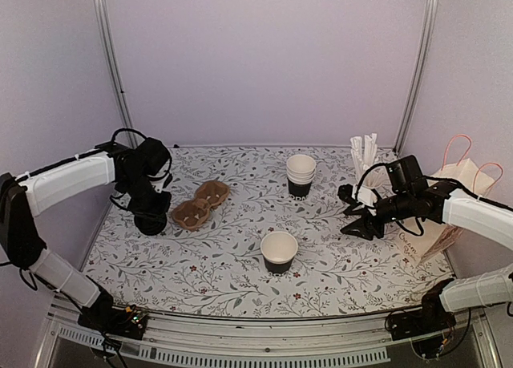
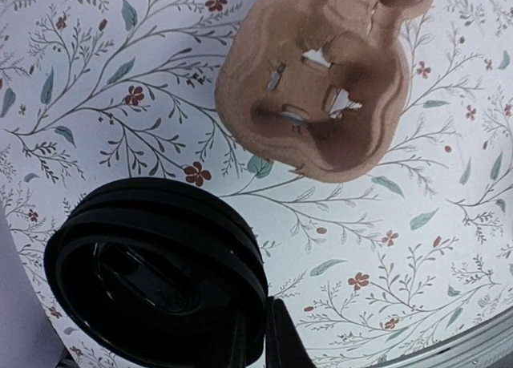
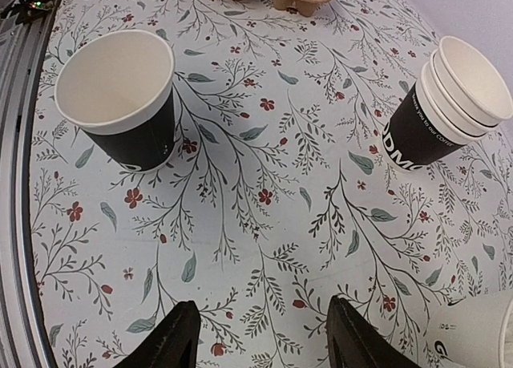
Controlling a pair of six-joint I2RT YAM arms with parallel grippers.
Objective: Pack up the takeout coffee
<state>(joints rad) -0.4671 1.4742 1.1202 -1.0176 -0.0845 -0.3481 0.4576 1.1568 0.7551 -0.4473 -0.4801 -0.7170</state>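
Note:
The takeout coffee cup (image 1: 279,250) stands at the table's middle front: white above, black band below, top open with no lid on it. It also shows at upper left in the right wrist view (image 3: 120,95). A stack of black lids (image 1: 150,222) sits at the left. In the left wrist view my left gripper (image 2: 260,316) is pinched on the rim of the top black lid (image 2: 152,280). My right gripper (image 1: 351,212) hovers open at the right, above bare tablecloth (image 3: 260,320), well away from the cup.
A brown pulp cup carrier (image 1: 200,204) lies just right of the lids (image 2: 321,87). A stack of nested lidless cups (image 1: 300,175) stands at the back. A white cup with pale sticks (image 1: 365,163) and a paper bag (image 1: 449,208) are at the right edge.

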